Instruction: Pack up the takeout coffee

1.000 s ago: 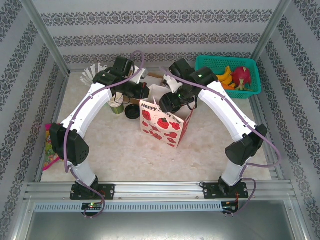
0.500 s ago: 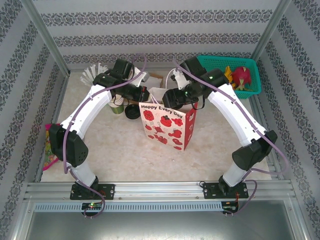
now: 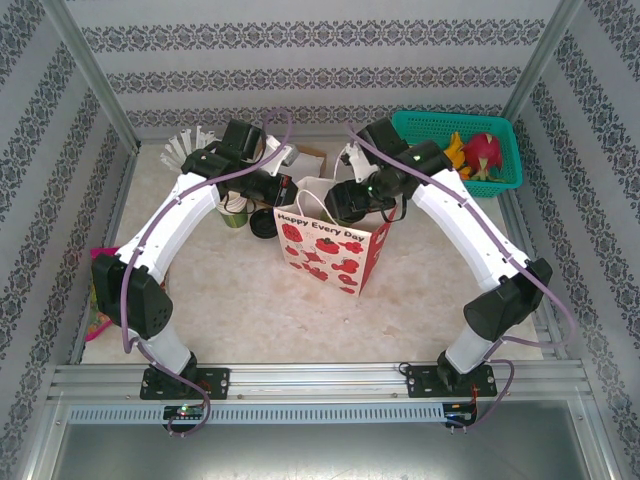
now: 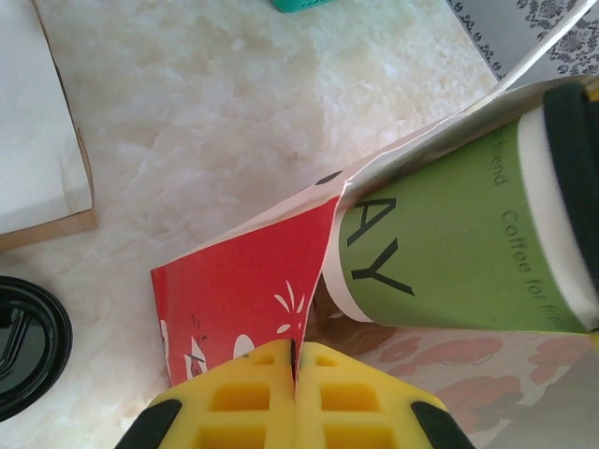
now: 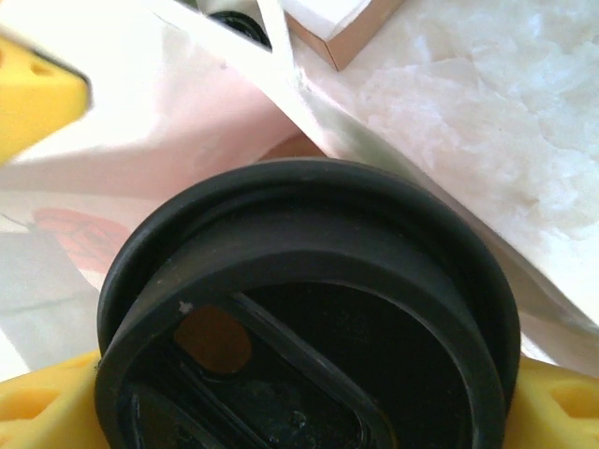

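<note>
Status: packing is under way, not complete. The left gripper (image 4: 295, 374) has its yellow fingers pressed together on the rim of the paper bag (image 3: 330, 248), pinching a fold of the red printed wall, which appears to hold the mouth open on that side. The right gripper (image 5: 299, 416) is clamped across the takeout coffee (image 4: 440, 253), with a yellow finger showing on either side of the black lid (image 5: 309, 309). The cup is at the bag mouth. In the left wrist view its white-rimmed base meets the pinched rim and seems to sit between the bag walls, while most of the green wall and the lid stand clear of the paper. How deep the base reaches cannot be told. The long axis runs base to lid, with the base leading toward the bag and the lid facing back at the right wrist camera. In the left wrist view that axis lies nearly across the picture, lid to the right. The true tilt against the table is unclear, since the arm covers the cup in the top view. Judged remaining: lower the cup until its base rests on the bag floor, lid up, then release the cup and the rim.
</note>
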Controlling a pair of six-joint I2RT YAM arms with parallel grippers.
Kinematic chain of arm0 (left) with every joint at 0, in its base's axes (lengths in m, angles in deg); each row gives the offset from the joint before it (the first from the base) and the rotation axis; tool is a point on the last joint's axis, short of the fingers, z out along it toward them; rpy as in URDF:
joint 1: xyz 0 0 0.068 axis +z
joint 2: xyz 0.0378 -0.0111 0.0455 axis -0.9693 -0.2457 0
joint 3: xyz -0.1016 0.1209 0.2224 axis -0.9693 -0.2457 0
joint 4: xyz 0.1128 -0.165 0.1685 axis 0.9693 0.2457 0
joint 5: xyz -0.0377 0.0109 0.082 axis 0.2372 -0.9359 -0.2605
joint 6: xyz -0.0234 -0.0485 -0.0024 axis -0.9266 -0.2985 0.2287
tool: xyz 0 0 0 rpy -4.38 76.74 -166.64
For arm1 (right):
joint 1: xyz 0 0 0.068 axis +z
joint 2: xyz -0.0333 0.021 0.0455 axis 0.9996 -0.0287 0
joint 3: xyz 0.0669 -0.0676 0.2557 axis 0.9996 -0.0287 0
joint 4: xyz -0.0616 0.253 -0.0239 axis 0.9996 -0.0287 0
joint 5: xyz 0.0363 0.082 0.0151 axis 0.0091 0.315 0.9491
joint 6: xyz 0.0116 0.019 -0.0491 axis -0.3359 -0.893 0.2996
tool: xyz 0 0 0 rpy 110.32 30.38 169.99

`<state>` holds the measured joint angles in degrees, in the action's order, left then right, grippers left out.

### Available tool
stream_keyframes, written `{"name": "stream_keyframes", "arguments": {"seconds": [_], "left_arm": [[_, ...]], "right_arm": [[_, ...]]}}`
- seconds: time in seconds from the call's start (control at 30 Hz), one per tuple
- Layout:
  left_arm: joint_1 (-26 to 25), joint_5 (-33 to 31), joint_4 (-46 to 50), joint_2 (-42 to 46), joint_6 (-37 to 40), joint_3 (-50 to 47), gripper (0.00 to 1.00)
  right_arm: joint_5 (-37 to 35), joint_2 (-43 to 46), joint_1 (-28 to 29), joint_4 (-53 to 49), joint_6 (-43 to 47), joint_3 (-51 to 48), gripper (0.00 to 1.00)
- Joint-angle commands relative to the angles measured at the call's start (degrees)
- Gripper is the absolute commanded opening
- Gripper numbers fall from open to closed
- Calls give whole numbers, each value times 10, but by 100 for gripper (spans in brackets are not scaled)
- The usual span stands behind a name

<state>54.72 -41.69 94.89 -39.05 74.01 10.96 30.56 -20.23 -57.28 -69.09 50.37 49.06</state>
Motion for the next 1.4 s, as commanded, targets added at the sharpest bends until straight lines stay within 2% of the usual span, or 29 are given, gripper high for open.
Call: {"name": "stream_keyframes", "arguments": {"seconds": [0.0, 0.2, 0.37, 0.5, 0.73, 0.97, 1.37], "left_arm": [[-5, 20, -22, 15, -1, 7, 0], [-4, 7, -22, 3, -50, 27, 0], [-4, 0, -19, -6, -94, 42, 0], [-5, 2, -25, -12, -114, 42, 0], [-4, 13, -23, -18, -119, 45, 0], [-4, 34, -29, -22, -127, 39, 0], [10, 19, 7, -31, -88, 65, 0]], "right_arm": [[-51, -27, 17, -58, 55, -8, 60], [-71, -62, 43, -110, 120, 32, 60], [-58, -73, 66, -131, 172, 38, 59], [-54, -87, 76, -138, 173, 44, 59], [-108, -106, 69, -143, 104, 65, 59], [-98, -136, 74, -132, 73, 75, 59], [-81, -119, 58, -144, 161, 24, 58]]}}
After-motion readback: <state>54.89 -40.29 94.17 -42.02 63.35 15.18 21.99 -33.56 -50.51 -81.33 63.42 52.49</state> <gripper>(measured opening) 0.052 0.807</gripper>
